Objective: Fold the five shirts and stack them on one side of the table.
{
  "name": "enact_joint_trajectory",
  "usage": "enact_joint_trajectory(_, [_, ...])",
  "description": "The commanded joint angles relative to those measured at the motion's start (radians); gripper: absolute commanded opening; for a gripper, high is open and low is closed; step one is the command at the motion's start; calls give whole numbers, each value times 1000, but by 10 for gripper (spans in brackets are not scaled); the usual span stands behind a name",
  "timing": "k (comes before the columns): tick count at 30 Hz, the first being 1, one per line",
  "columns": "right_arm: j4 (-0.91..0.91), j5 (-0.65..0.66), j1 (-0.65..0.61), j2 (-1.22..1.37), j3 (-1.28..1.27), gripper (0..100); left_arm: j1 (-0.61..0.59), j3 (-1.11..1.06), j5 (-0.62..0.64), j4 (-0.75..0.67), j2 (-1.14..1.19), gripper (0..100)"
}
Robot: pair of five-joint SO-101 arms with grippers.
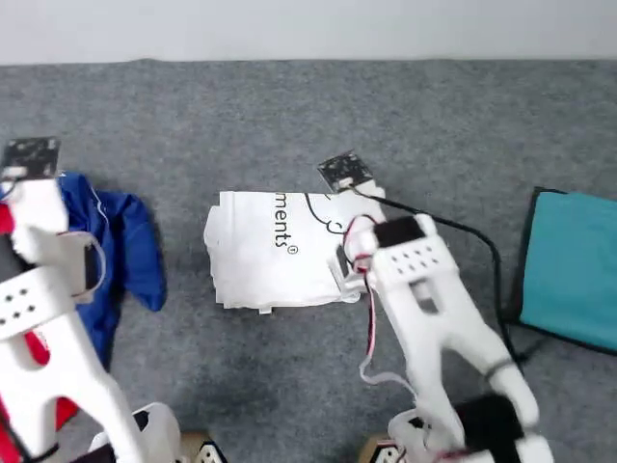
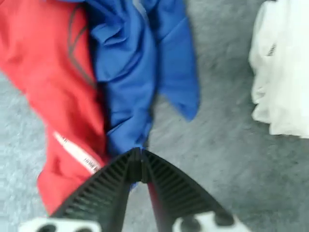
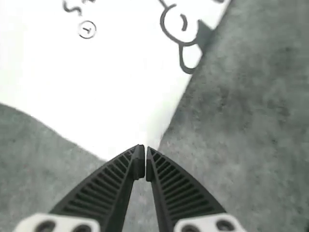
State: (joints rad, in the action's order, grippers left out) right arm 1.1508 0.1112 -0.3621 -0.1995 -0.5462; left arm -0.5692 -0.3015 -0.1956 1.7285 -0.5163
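Step in hand, by my reading: the white shirt [image 1: 275, 256] lies mid-surface as a compact rectangle with layered edges showing, so its fold looks finished or nearly so. Right claw [image 3: 141, 163] sits at that shirt's edge on the right arm's side, jaws pressed together. Cannot tell whether cloth is pinched between them or they only rest at the hem.

Teal shirt [image 1: 578, 270] lies flat, well apart to the right of the white shirt, with a dark border under it. That may be another garment; unclear. Looks like the stack site.

Left of the white shirt, apart from it: blue shirt [image 2: 140, 58], crumpled, overlapping a red shirt [image 2: 48, 87] that lies farther from the white one. Left claw [image 2: 140, 164] is narrow, tips closed at the blue shirt's trailing end. Grip on cloth not confirmed.

Next move, as I judge it: shift the white shirt rightward onto the teal one without spilling the folds. That calls for a hold through all layers and low travel. Blue shirt then needs spreading flat.

Room: open stretches of grey surface [image 1: 289, 116] lie beyond the white shirt and between it and the teal shirt. A black cable [image 1: 472, 236] crosses that right-hand gap, a snag risk. Only a modest strip separates the white shirt from the blue, so spreading the blue there could disturb the white shirt's edge.
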Motion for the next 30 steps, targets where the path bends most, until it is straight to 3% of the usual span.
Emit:
enact_joint_trajectory(1, [-65,-12,-10,133,103,24,-81,-21,-44,25,-46,5])
enact_joint_trajectory(7, [-140,-3,25,401,169,9,-178,-45,-68,25,-49,5])
enact_joint_trajectory(21, [311,-11,31,338,644,17,-196,-45,-63,23,-46,5])
enact_joint_trajectory(25, [424,-20,31,343,692,102,-196,-51,-63,23,-46,5])
enact_joint_trajectory(30, [452,-170,33,346,697,203,-196,-122,-63,3,-48,5])
